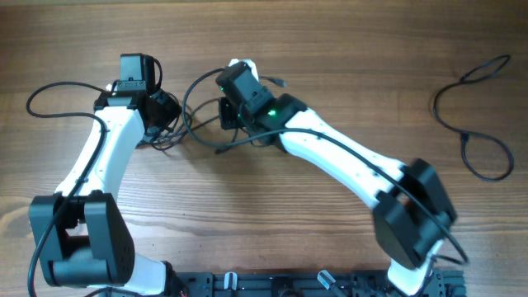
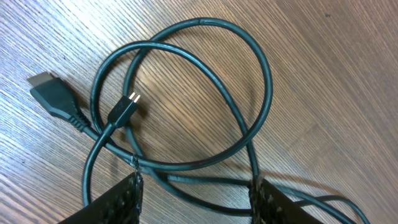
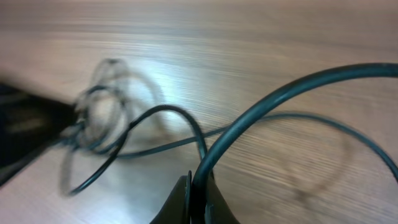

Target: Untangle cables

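Note:
A tangle of thin black cables (image 1: pixel 194 124) lies on the wooden table between my two arms. In the left wrist view its loops (image 2: pixel 205 93) cross over each other, with a flat black plug (image 2: pixel 53 96) and a small two-pin plug (image 2: pixel 124 109) at the left. My left gripper (image 2: pixel 196 199) is open, its fingers either side of two strands. My right gripper (image 3: pixel 198 196) is shut on a black cable strand (image 3: pixel 273 99) that arcs up and to the right; the blurred tangle (image 3: pixel 106 118) lies beyond it. Another loose black cable (image 1: pixel 474 124) lies at the far right.
The wooden table (image 1: pixel 330 49) fills the view. The left arm (image 1: pixel 107 157) and right arm (image 1: pixel 346 157) reach in from the front edge. A thicker black wire (image 1: pixel 58 91) loops out left of the left arm.

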